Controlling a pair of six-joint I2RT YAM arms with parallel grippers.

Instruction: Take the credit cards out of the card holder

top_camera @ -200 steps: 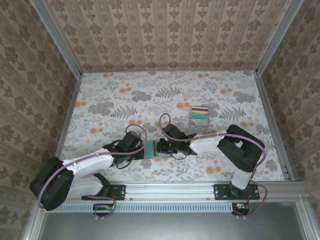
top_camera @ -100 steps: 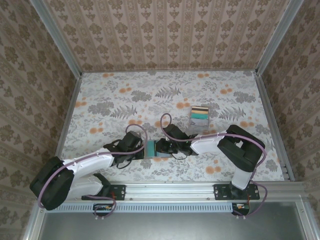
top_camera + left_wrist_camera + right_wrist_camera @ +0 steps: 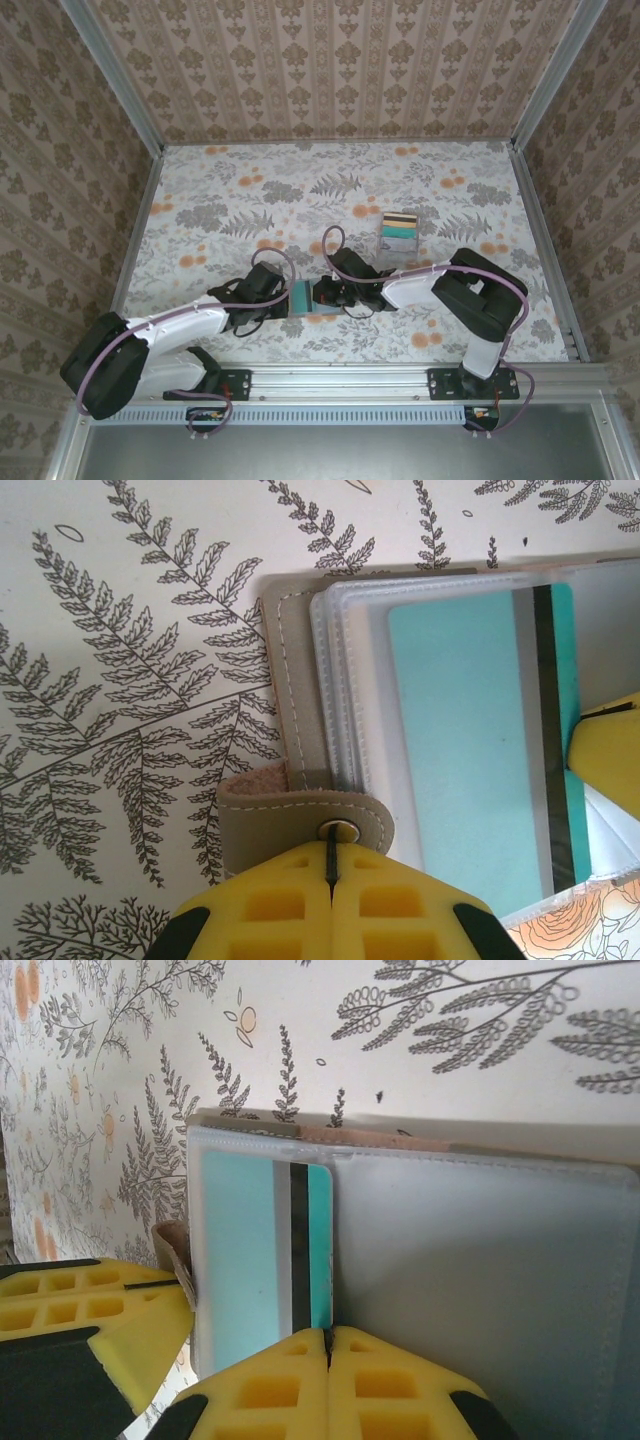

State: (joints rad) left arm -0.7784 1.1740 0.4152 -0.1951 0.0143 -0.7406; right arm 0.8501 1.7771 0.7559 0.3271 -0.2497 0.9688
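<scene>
Near the front edge of the table (image 3: 250,190), at centre, the card holder (image 3: 303,298) lies opened flat between the two arms' grippers. Its contents are clear plastic sleeves stacked over a taupe stitched cover. One sleeve holds a credit card (image 3: 460,740), which is teal, thin and rectangular with a black stripe along one long side. The neighbouring sleeve panel looks frosted, and what it holds cannot be told. A taupe snap tab (image 3: 300,805) with a metal stud (image 3: 341,830) curls up from the cover's left edge.

The left gripper (image 3: 330,852) has yellow ribbed fingers. Its jaws are clenched together, tips at the tab by the stud. Whether the tab is pinched cannot be told. The right gripper (image 3: 327,1338), built the same, is also clenched. Its tips meet the sleeve's edge at the card's striped side, and a grasp on the card cannot be confirmed.

Farther back and to the right, well apart from the holder, stands a clear box (image 3: 399,232) holding stacked cards in yellow, dark and teal bands. The table covering is pale, printed with grey ferns and orange flowers.
</scene>
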